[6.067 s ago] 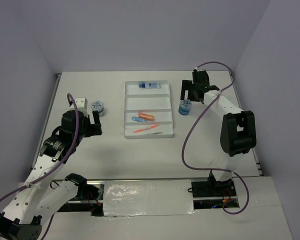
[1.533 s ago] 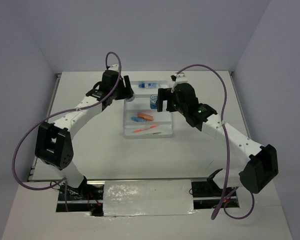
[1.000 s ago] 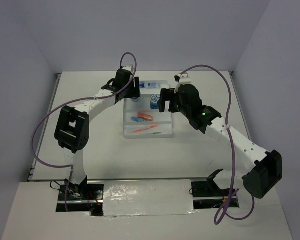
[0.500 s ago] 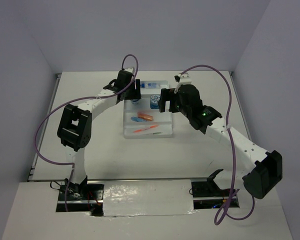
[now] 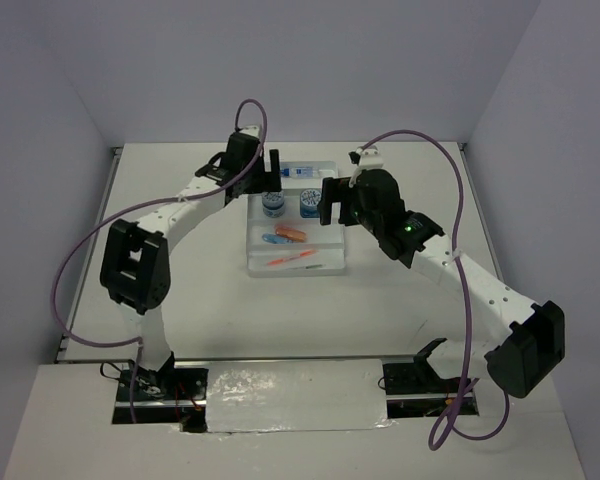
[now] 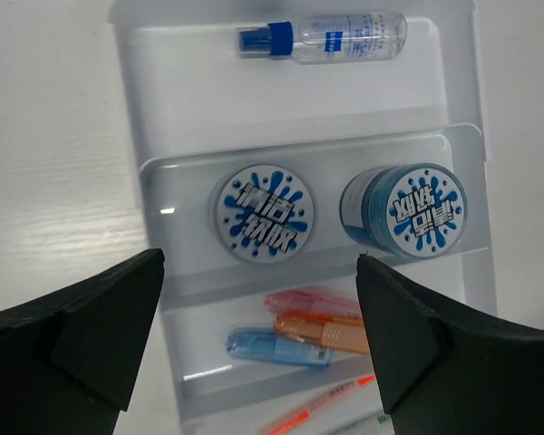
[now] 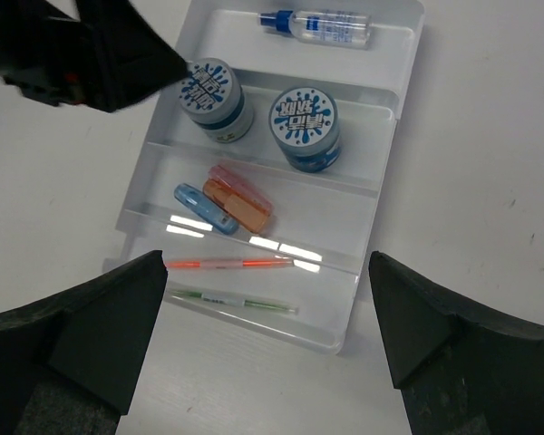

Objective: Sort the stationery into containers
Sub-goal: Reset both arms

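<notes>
Tubs, two of them, stand upright side by side in the second compartment from the far end of the tray (image 6: 127, 109). In the left wrist view the left-hand tub (image 6: 262, 211) and the right-hand tub (image 6: 404, 210) lie below and just ahead of the left gripper (image 6: 258, 261). That gripper hangs above them, touching neither. The tube (image 6: 331, 37) lies on its side in the farthest compartment. The pink stick (image 6: 313, 301), orange stick (image 6: 326, 331) and blue stick (image 6: 276, 346) lie bunched in the third. The right wrist view shows the orange pen (image 7: 228, 264) and grey-green pen (image 7: 236, 300) lying lengthwise in the nearest compartment, under the right gripper (image 7: 267, 258), which is held above the near half of the tray. In the left wrist view the orange pen is cut off by the lower edge and the grey-green one barely shows. In the overhead view the left gripper covers the tray's far left corner, and the two pens are thin there but can be told apart. One black finger of the left gripper hides the table beside the left-hand tub in the right wrist view. Both grippers have their fingers spread wide, with nothing between them and nothing in contact.
</notes>
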Robot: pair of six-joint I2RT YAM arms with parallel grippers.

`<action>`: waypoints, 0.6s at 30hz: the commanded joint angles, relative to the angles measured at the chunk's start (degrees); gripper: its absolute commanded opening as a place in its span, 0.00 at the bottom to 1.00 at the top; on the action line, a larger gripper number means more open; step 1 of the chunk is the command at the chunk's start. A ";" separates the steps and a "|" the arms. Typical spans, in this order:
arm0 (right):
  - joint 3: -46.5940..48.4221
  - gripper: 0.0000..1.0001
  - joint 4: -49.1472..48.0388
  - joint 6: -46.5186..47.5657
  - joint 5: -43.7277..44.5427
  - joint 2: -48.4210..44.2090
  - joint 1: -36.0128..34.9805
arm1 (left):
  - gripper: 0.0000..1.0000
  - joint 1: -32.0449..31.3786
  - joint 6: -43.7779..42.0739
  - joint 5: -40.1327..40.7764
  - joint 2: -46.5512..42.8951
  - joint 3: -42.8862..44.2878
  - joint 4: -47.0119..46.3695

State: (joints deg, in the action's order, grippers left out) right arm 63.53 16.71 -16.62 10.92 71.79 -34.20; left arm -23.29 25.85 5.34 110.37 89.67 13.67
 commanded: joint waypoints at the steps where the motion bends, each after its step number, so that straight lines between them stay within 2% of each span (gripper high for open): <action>1: 1.86 1.00 1.30 0.98 3.92 -2.52 0.45 | 0.99 0.00 2.79 9.57 -9.89 1.12 6.61; 2: 2.30 1.00 3.57 1.15 5.50 -3.31 0.45 | 0.99 0.26 4.29 14.82 -13.47 0.77 8.46; 4: 3.18 1.00 6.74 1.16 12.52 -6.03 0.45 | 0.99 1.74 6.31 18.81 -17.53 -1.68 13.37; 5: 3.53 1.00 9.98 1.15 14.29 -7.18 0.45 | 0.99 2.54 7.19 19.96 -22.25 -3.34 14.18; 7: 4.76 1.00 15.00 -0.50 19.11 -10.86 0.53 | 0.99 4.56 8.95 20.41 -27.81 -10.36 14.37; 8: 4.85 1.00 17.37 -0.69 20.01 -12.62 0.45 | 0.99 5.96 9.39 20.76 -33.58 -13.35 14.10; 10: 3.98 1.00 18.27 0.27 21.25 -17.37 0.53 | 0.99 5.97 11.85 24.53 -39.23 -20.39 14.36; 12: 3.45 1.00 20.72 0.54 21.69 -20.10 0.62 | 0.99 5.45 12.48 23.32 -47.24 -25.56 12.70; 13: 3.62 1.00 22.99 1.15 20.82 -22.20 0.53 | 0.99 4.75 11.69 20.18 -52.66 -28.38 10.61; 15: 3.80 1.00 25.38 1.68 19.58 -25.45 0.53 | 0.99 4.48 11.16 16.82 -57.61 -30.33 10.15; 17: 3.45 1.00 28.37 1.42 19.93 -28.09 0.45 | 0.99 4.48 8.98 16.37 -63.50 -31.57 11.54; 18: 3.18 1.00 29.07 1.33 20.45 -30.98 0.53 | 0.99 4.48 8.18 16.80 -64.74 -31.40 15.12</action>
State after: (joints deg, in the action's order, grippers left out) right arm 65.71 39.48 -15.92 29.39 44.56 -33.80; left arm -18.68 35.97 23.70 49.89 58.37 27.16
